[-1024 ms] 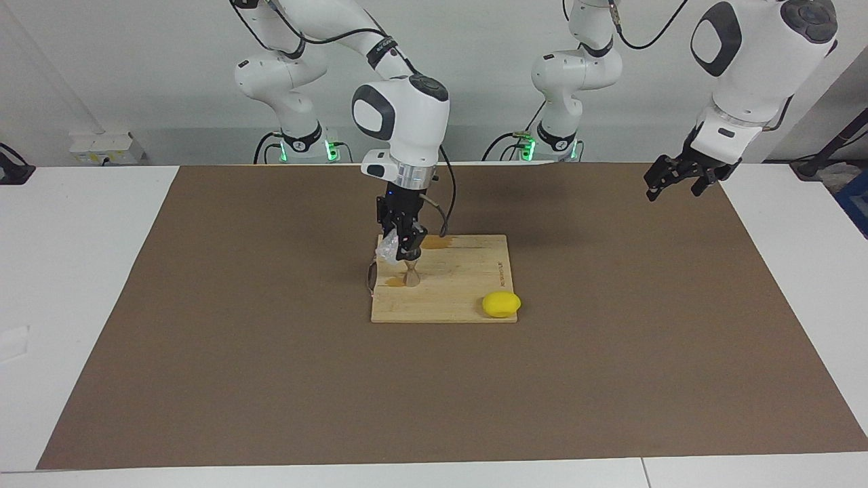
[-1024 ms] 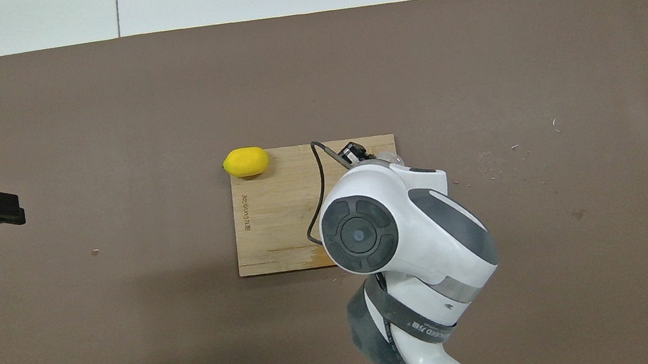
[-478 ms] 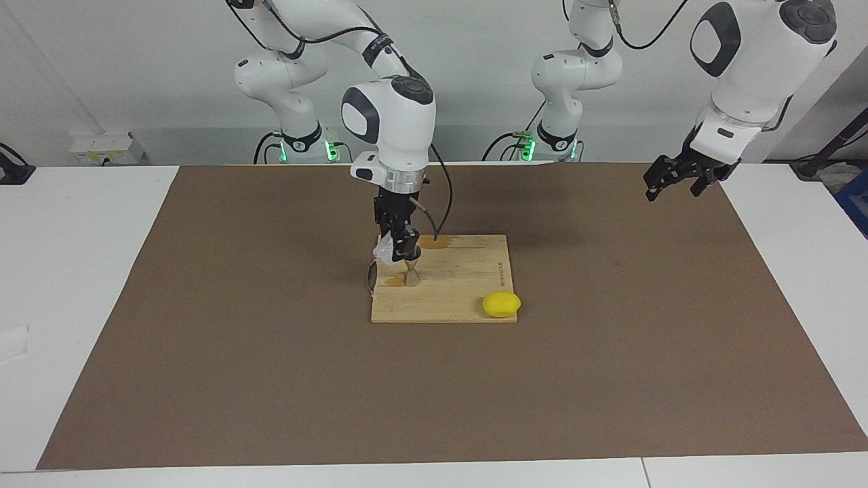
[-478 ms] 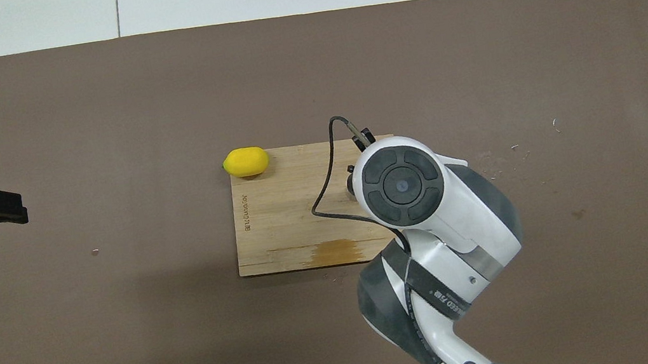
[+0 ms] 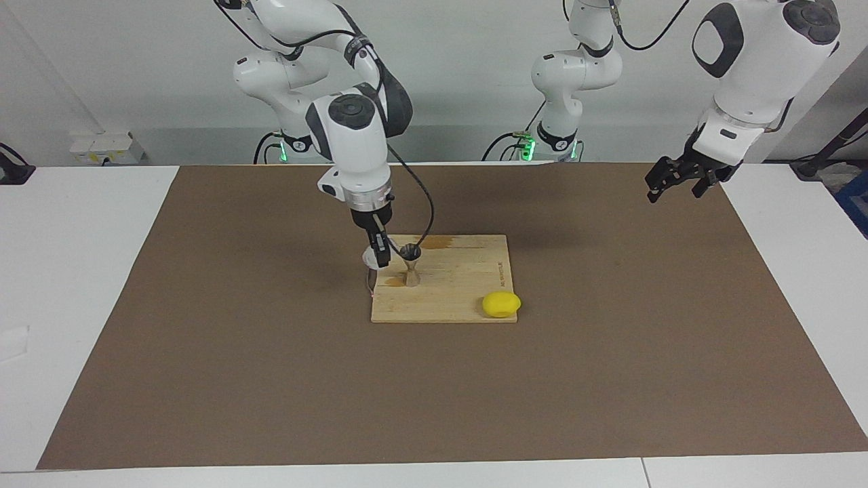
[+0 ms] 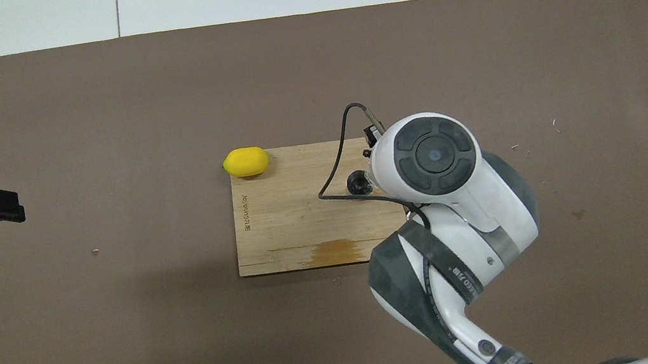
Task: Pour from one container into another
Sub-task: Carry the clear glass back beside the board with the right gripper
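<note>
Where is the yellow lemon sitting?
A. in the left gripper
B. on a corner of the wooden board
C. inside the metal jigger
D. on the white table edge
B: the yellow lemon rests on a corner of the flat wooden cutting board, apart from the grey metal hourglass-shaped jigger.

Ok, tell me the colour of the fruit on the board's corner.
Yellow: the lemon, best in the facing view.
</note>
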Robot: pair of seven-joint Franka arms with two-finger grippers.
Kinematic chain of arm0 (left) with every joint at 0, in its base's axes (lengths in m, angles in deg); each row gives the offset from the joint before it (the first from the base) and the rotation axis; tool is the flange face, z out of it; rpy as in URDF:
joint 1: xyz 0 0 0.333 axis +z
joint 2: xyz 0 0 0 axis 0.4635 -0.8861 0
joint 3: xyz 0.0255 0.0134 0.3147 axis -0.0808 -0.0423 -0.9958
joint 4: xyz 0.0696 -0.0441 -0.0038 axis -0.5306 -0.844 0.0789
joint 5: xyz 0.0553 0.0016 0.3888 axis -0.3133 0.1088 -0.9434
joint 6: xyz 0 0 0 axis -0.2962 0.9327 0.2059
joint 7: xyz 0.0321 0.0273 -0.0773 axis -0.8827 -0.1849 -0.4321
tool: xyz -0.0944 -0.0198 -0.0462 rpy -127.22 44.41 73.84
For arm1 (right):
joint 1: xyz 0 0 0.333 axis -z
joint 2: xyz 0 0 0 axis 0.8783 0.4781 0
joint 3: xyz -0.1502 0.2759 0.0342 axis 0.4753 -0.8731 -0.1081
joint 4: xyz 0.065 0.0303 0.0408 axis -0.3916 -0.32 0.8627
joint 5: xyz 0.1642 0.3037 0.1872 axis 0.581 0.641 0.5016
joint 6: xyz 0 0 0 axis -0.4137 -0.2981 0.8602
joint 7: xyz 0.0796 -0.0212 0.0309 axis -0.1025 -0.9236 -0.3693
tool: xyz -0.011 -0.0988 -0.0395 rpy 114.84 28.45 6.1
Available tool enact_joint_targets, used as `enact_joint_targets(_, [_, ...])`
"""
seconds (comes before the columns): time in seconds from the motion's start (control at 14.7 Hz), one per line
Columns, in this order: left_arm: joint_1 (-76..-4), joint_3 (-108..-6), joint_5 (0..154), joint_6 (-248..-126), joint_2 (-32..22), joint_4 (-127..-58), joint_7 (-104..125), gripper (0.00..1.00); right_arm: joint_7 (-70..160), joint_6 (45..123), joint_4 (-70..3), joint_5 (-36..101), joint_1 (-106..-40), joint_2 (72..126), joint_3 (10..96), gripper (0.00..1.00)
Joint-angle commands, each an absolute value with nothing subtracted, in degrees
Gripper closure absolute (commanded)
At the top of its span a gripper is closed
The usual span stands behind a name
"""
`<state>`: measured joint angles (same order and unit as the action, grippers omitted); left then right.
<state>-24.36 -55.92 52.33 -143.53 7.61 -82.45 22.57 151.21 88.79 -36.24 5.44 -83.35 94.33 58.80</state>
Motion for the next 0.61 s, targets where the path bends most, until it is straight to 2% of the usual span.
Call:
enact_joint_targets(0.0, [-25.0,-56.5,53.0,-143.0,7.0,-81.2,22.0,0.00,145.6,89.4,-38.2,14.0,-77.1,94.0,58.3,0.97])
enact_joint_targets(0.2, [-25.0,-56.5,53.0,-143.0,7.0,-81.2,22.0,0.00,136.2,87.3,-40.7,28.0,-68.3,94.2,58.4,1.00])
enact_joint_targets(0.34, [-25.0,-56.5,53.0,-143.0,7.0,-81.2,22.0,0.00,127.4,85.0,-43.2,31.5,-63.1,94.8,58.3,1.00])
enact_joint_targets(0.55, [-25.0,-56.5,53.0,-143.0,7.0,-81.2,22.0,0.00,117.7,85.2,-47.1,35.5,-59.3,94.7,58.4,1.00])
